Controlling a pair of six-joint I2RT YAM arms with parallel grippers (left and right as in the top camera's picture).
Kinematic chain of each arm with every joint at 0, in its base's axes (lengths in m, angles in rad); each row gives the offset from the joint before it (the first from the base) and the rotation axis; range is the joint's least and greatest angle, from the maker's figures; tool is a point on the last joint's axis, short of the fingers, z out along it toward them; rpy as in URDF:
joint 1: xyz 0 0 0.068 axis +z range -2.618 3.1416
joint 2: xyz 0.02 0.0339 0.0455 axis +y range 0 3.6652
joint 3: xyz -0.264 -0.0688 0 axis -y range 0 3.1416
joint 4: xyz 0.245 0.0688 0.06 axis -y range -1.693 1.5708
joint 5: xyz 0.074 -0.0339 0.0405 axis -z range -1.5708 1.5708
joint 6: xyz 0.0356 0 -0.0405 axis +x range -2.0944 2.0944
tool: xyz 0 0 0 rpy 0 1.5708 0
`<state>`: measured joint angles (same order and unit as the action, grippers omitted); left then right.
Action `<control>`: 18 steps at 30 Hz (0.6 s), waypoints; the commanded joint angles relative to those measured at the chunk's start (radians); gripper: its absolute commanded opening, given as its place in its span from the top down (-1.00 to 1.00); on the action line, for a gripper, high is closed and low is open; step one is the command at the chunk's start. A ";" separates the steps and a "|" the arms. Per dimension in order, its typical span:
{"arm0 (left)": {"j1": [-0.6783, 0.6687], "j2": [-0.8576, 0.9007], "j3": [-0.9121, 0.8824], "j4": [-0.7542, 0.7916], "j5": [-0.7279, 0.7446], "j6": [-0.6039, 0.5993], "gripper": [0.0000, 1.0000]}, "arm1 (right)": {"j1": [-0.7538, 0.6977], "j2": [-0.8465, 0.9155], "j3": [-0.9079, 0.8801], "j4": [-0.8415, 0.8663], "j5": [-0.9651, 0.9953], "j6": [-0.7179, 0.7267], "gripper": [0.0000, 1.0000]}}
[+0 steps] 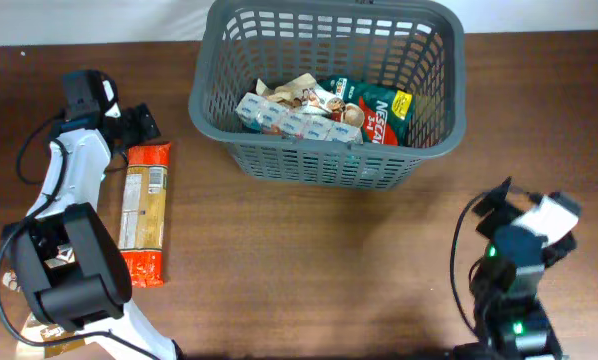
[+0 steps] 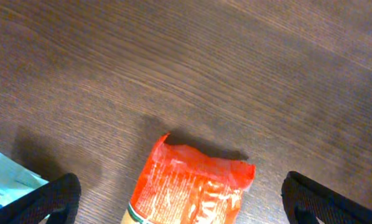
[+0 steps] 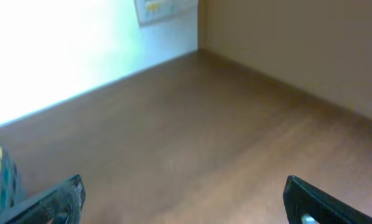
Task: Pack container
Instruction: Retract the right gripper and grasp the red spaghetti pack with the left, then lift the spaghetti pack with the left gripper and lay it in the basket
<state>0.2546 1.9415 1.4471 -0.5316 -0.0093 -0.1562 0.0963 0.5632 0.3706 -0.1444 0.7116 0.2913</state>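
Note:
The dark grey slotted basket (image 1: 434, 130) stands at the back middle of the table. It holds a green Nescafe packet (image 1: 381, 112), a blue-and-white packet (image 1: 289, 122) and other packets. A long orange packet (image 1: 144, 210) lies flat on the table at the left. My left gripper (image 1: 142, 124) is open just above the packet's far end. In the left wrist view the packet's orange end (image 2: 198, 186) lies between the spread fingers (image 2: 183, 198), untouched. My right gripper (image 1: 492, 204) is open and empty at the front right, and its wrist view shows only bare table between the fingers (image 3: 186, 196).
A pale blue-and-white object (image 2: 2, 180) shows at the left edge of the left wrist view. A tan item (image 1: 41, 338) lies at the front left corner by the left arm's base. The brown wooden table (image 1: 309, 260) lies between basket and arms.

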 commanded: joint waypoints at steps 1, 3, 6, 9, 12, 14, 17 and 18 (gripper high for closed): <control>0.002 0.032 -0.010 -0.004 0.018 0.021 -0.94 | 0.040 -0.138 -0.052 -0.067 0.037 0.006 -0.98; -0.005 0.065 -0.050 -0.006 0.022 0.021 -0.91 | 0.041 -0.192 -0.054 -0.117 0.076 0.006 -0.98; -0.021 0.087 -0.112 -0.028 0.021 0.049 -0.87 | 0.041 -0.201 -0.053 -0.118 0.079 0.006 -0.98; -0.027 0.087 -0.169 -0.055 -0.003 0.078 -0.86 | 0.041 -0.201 -0.053 -0.117 0.084 0.005 -0.98; -0.027 0.087 -0.221 -0.069 -0.017 0.108 -0.86 | 0.041 -0.201 -0.053 -0.117 0.087 0.005 -0.98; -0.027 0.087 -0.264 -0.069 -0.045 0.124 -0.85 | 0.041 -0.201 -0.053 -0.117 0.087 0.005 -0.98; -0.026 0.092 -0.332 -0.040 -0.108 0.124 -0.34 | 0.041 -0.201 -0.053 -0.117 0.087 0.005 -0.98; -0.025 0.097 -0.373 -0.011 -0.144 0.124 -0.05 | 0.041 -0.201 -0.053 -0.117 0.087 0.005 -0.98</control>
<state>0.2256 1.9690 1.2118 -0.5446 -0.0483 -0.0559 0.1322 0.3698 0.3260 -0.2619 0.7712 0.2920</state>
